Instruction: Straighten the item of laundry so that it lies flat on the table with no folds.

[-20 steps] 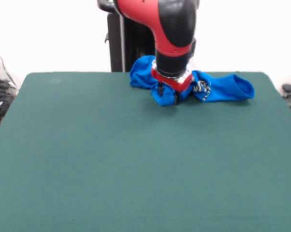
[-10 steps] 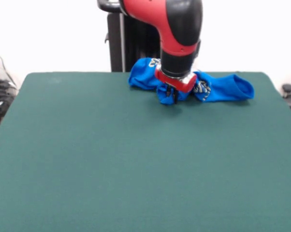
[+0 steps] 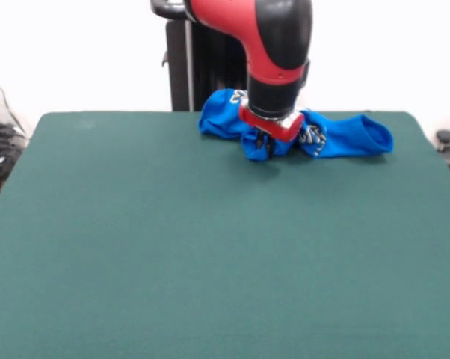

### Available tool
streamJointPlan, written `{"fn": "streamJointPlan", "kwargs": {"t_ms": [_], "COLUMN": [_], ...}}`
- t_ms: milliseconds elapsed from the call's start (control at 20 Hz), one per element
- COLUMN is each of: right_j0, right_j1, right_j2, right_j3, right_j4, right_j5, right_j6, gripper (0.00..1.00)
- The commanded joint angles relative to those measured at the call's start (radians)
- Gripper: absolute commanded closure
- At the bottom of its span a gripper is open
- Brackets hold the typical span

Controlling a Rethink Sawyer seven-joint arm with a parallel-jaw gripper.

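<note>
end effector (image 3: 265, 149) unmoved | clamps T-shirt (image 3: 344, 136) fold | table (image 3: 210, 247)

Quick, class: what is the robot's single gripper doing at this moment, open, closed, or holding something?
Gripper: closed on a bunched fold of the crumpled bright blue cotton T-shirt at the far edge of the dark green felt table.

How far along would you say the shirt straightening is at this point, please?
Nothing looks finished: the blue T-shirt lies bunched in a crumpled strip at the far edge of the table. In hand: the gripper is down in the shirt's middle bunch, apparently pinching cloth. Left: spreading it out flat with no folds.
</note>
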Motion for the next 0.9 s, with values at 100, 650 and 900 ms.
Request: {"fn": "streamJointPlan", "kwargs": {"t_ms": [100,650,900], "right_j0": [-0.117,-0.118,-0.123], "right_j1": [-0.014,-0.093,-0.106], "right_j2": [0.086,-0.031,-0.054], "right_j3": [0.035,-0.112,-0.192], "right_j4": [-0.015,-0.116,-0.137], "right_j5": [-0.078,-0.018,0.103], "right_j6": [0.179,0.092,0.080], "gripper": [1.00,1.00,1.00]}}
